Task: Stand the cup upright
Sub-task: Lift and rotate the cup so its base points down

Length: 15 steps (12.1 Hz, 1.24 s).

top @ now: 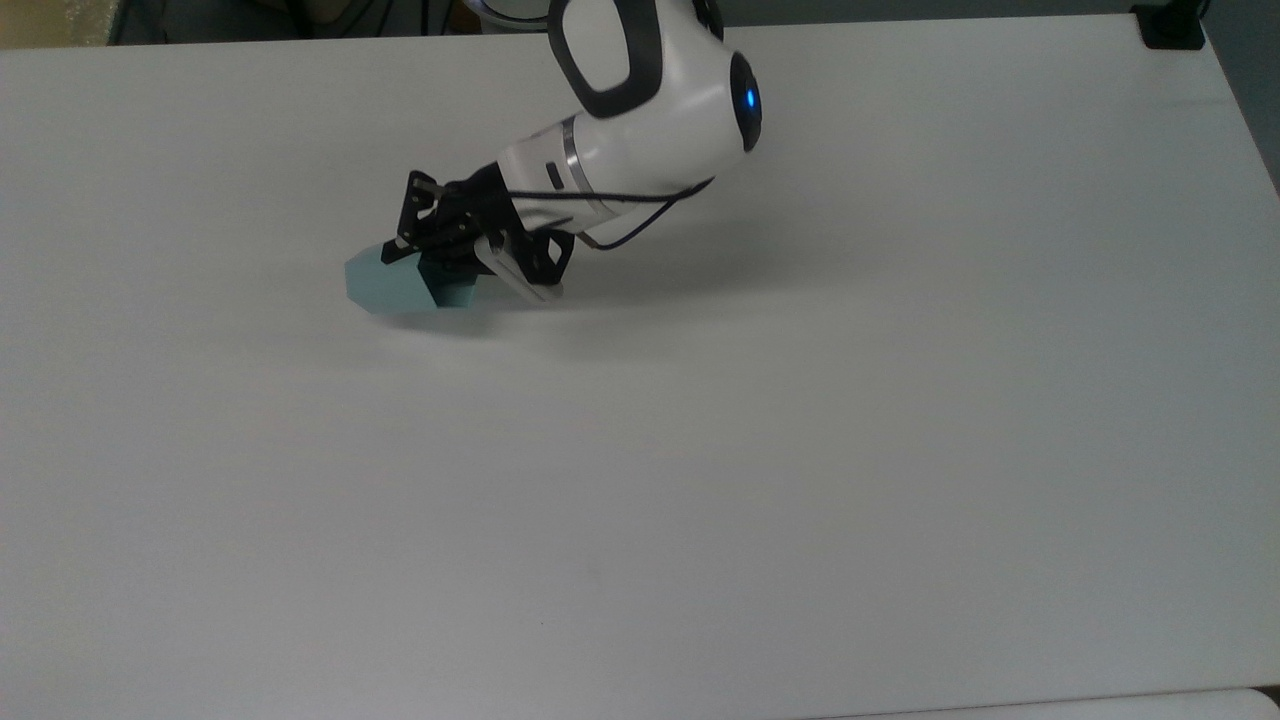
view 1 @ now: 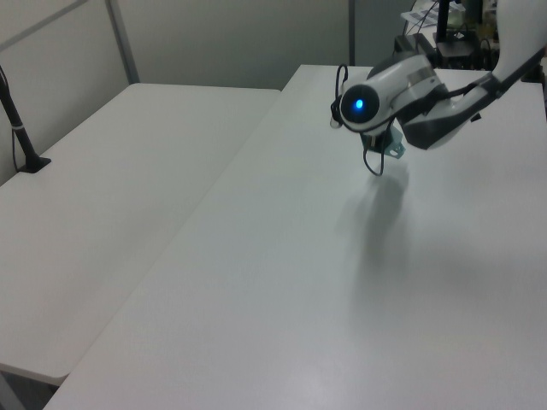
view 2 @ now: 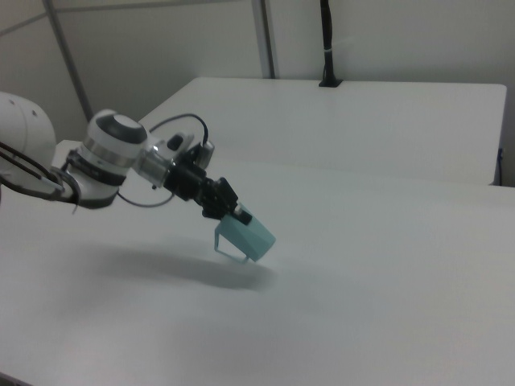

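The pale teal faceted cup (top: 390,287) hangs tilted just above the white table (top: 700,450), its shadow underneath. In the right view the cup (view 2: 251,236) points its narrow base down to the right view's right, and its angular handle (view 2: 227,246) dangles below the rim. My gripper (top: 415,258) is shut on the cup's rim end, with the black fingers (view 2: 228,211) clamped at the mouth. The white wrist with a blue light (view 1: 360,105) hides most of the cup in the left view, where a teal sliver (view 1: 395,148) peeks out beneath it.
A second white table (view 1: 128,171) adjoins on the left view's left. A black clamp (top: 1168,28) sits on the table's far right corner in the top view. A black post (view 2: 326,44) stands at the back in the right view.
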Each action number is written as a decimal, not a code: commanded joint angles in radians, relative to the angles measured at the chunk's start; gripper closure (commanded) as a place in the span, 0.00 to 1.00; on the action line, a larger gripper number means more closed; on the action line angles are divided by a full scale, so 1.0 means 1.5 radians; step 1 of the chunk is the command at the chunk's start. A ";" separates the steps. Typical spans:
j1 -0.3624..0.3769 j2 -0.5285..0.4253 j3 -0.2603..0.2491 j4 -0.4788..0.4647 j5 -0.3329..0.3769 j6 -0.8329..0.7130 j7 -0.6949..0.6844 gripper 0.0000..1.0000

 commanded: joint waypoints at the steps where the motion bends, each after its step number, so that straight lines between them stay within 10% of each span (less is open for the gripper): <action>1: -0.021 -0.109 -0.003 -0.035 0.065 0.042 -0.016 1.00; 5: -0.088 -0.206 -0.007 -0.063 0.274 0.112 -0.164 1.00; 8: -0.134 -0.236 -0.007 -0.064 0.516 0.136 -0.299 1.00; 15: -0.181 -0.232 -0.023 -0.212 0.635 0.381 -0.304 1.00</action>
